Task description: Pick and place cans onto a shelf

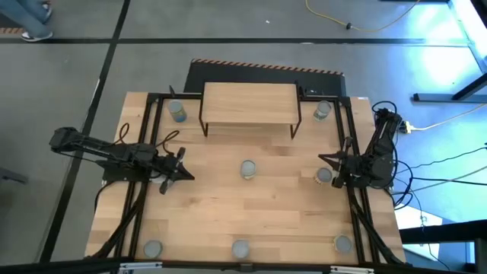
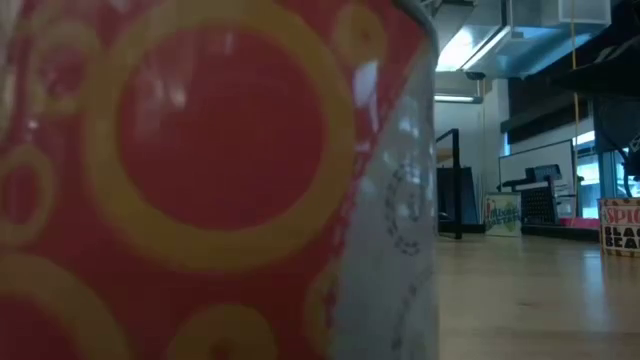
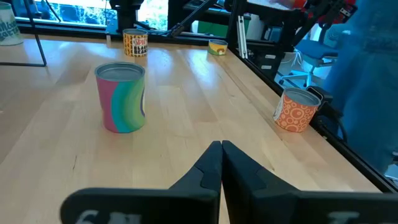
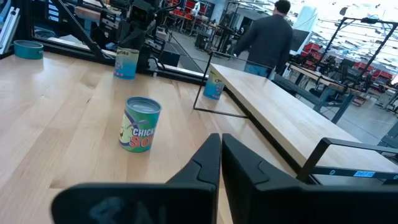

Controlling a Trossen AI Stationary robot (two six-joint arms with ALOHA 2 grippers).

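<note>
The light-wood shelf (image 1: 249, 103) stands on black legs at the table's far middle; nothing lies on its top. Several cans stand upright on the tabletop: one left of the shelf (image 1: 176, 112), one right of it (image 1: 322, 111), one in the middle (image 1: 247, 169), and others along the near edge. My left gripper (image 1: 183, 164) is shut and empty, left of the middle can, which shows rainbow-sided in the left wrist view (image 3: 121, 96). My right gripper (image 1: 327, 160) is shut and empty, next to a can (image 1: 324, 176) at the right. The right wrist view shows the middle can (image 4: 140, 124) and the shelf (image 4: 280, 112).
A black frame (image 1: 152, 137) runs along the table's sides. Three cans (image 1: 153, 248) (image 1: 240, 248) (image 1: 342, 243) stand at the near edge; a red can (image 2: 200, 180) fills the low view. A can (image 4: 126, 63) stands by my left arm. A person (image 4: 264, 40) stands beyond the table.
</note>
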